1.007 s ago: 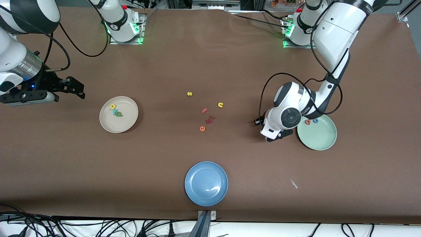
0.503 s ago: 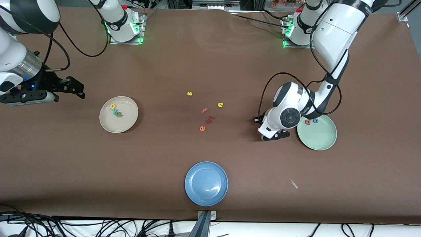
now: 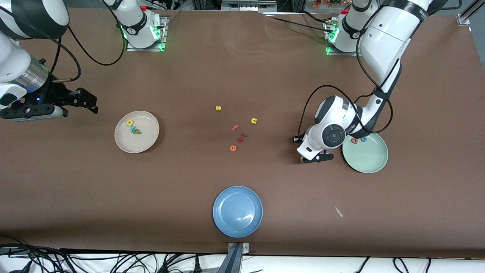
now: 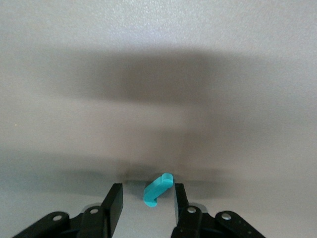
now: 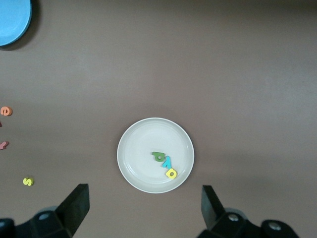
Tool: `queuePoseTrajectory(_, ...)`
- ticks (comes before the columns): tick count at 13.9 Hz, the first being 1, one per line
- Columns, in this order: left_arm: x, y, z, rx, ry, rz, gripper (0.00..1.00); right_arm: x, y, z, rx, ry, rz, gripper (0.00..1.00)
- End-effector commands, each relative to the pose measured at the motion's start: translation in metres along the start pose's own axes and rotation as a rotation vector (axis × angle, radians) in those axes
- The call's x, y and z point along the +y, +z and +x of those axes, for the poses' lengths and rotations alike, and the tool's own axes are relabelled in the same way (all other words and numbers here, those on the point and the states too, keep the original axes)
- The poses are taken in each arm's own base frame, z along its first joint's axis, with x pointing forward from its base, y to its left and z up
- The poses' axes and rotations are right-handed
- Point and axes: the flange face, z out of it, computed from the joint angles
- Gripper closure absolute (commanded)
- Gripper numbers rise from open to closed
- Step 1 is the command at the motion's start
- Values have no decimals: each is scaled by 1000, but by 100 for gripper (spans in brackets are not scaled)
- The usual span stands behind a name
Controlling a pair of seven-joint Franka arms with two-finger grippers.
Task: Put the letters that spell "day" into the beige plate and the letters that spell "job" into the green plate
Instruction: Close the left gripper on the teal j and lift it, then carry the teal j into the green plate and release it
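Note:
The teal "j" (image 4: 157,190) lies on the table between the fingers of my left gripper (image 4: 147,191). It leans against one finger, with a gap to the other. This open left gripper (image 3: 317,158) is low at the table beside the green plate (image 3: 369,157), which holds the red "b" (image 3: 354,140) and the blue "o" (image 3: 363,139). The beige plate (image 3: 147,141) holds the yellow "a" (image 3: 130,122), teal "y" (image 3: 132,129) and green "d" (image 3: 137,132). My right gripper (image 3: 91,103) waits open, raised beside the beige plate (image 5: 138,146), at the right arm's end of the table.
A blue plate (image 3: 237,211) sits near the front edge. Loose letters lie mid-table: yellow "s" (image 3: 218,108), yellow "n" (image 3: 254,121), pink "f" (image 3: 235,127), orange "e" (image 3: 233,148) and dark red pieces (image 3: 242,137). A white scrap (image 3: 338,211) lies nearer the front camera than the green plate.
My left gripper has shifted slightly away from the green plate toward the middle of the table. The right arm has not moved.

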Motion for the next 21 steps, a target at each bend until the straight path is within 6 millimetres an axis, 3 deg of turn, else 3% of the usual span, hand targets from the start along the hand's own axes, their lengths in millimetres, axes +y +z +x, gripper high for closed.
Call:
queuePoseTrajectory(1,0,3,2,10,28,9,59,3,-3,-9,-3,-8,6,0)
queuePoseTrajectory(3,-1,3,3,8,26,9,92,3,-3,-9,-3,-8,6,0)
queuePoseTrajectory(4,-1,3,2,7,26,9,100,3,-4,-9,-1,-8,6,0)
queuePoseTrajectory(7,-5,-9,3,16,16,9,100,3,-3,-9,-4,-8,6,0)
queuePoseTrajectory(8,-12,-31,3,32,8,9,100,3,-2,-10,-10,-8,7,0)
queuePoseTrajectory(10,-44,-79,3,21,2,22,100,3,-3,-9,-9,-8,8,0)
queuePoseTrajectory(12,-95,-107,7,-30,24,33,100,4,-3,-9,-9,-7,7,0)
queuePoseTrajectory(15,-169,-101,28,-73,17,20,100,4,-2,-9,-10,-7,7,0)
queuePoseTrajectory(17,-215,-85,44,-70,49,92,100,4,-1,-9,-12,-6,8,0)
queuePoseTrajectory(19,-234,-64,66,-39,49,80,100,7,-1,-8,-10,1,8,0)
queuePoseTrajectory(21,-230,-59,88,1,25,41,100,9,-1,-7,-8,10,6,0)
